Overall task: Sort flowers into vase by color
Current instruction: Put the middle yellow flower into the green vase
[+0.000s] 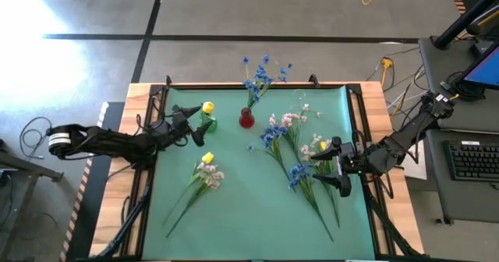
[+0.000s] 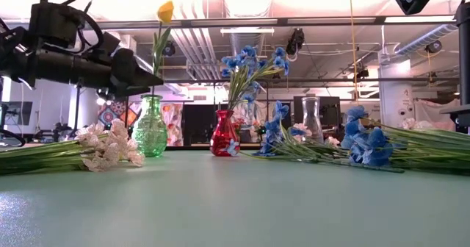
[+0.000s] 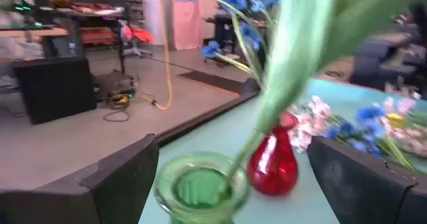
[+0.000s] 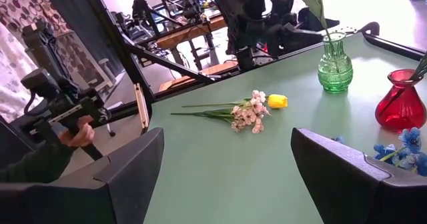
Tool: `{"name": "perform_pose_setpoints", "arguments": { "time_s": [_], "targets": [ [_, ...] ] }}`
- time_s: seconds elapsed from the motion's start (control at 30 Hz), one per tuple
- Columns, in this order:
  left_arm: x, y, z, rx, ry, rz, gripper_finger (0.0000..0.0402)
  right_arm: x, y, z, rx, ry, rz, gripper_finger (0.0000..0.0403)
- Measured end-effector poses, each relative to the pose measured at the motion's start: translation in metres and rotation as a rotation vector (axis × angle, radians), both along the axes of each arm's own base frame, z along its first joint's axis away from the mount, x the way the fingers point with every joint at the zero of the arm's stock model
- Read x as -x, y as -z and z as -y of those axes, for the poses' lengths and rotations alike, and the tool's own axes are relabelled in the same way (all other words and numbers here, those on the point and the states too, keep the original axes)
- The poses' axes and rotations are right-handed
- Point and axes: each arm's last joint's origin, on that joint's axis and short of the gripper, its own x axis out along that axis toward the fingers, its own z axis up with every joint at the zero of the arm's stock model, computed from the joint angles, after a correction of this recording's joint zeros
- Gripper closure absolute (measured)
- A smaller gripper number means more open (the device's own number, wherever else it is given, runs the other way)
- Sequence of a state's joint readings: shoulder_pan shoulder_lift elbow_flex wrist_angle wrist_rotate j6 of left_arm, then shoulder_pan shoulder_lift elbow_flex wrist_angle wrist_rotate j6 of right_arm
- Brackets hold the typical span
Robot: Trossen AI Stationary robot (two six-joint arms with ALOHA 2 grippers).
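From above, the left pincer (image 1: 196, 129) is sitting wide open beside the green vase (image 1: 208, 122) near the table's (image 1: 234, 223) far edge, so the yellow tulip (image 1: 207, 107) inside is standing alone. The red vase (image 1: 246, 120) is holding blue flowers (image 1: 261, 73). The right pincer (image 1: 334, 167) is waiting open and empty over mixed flowers (image 1: 295, 149) near the right edge.

From table height, the tulip (image 2: 165, 12) is leaning in its green vase (image 2: 150, 135).

The left wrist view is showing the stem (image 3: 293, 64) free between the spread fingers (image 3: 113, 177).

The right wrist view is showing a yellow tulip and pink spray (image 4: 250, 111) lying loose, probably waiting for sorting.
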State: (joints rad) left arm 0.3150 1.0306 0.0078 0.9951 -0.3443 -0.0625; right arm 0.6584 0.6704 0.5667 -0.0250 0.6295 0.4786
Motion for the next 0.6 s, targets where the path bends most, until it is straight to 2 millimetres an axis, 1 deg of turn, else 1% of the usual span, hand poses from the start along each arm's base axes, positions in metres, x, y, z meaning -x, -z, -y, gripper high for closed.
{"name": "perform_pose_setpoints", "arguments": {
  "time_s": [0.17, 0.23, 0.33, 0.4, 0.6],
  "targets": [
    [0.002, -0.003, 0.003, -0.004, 0.075, 0.003, 0.0038, 0.000, 0.000, 0.000, 0.000, 0.000, 0.000, 0.0083],
    [0.003, -0.004, 0.003, 0.001, 0.079, -0.012, 0.0038, 0.000, 0.000, 0.000, 0.000, 0.000, 0.000, 0.0083],
    [0.002, -0.005, 0.003, 0.023, 0.073, -0.071, 0.0038, 0.000, 0.000, 0.000, 0.000, 0.000, 0.000, 0.0083],
    [0.000, -0.010, 0.002, 0.039, 0.069, -0.098, 0.0038, 0.000, 0.000, 0.000, 0.000, 0.000, 0.000, 0.0083],
    [-0.003, -0.026, 0.001, 0.117, 0.061, -0.268, 0.0039, 0.000, 0.000, 0.000, 0.000, 0.000, 0.000, 0.0083]
  ]
}}
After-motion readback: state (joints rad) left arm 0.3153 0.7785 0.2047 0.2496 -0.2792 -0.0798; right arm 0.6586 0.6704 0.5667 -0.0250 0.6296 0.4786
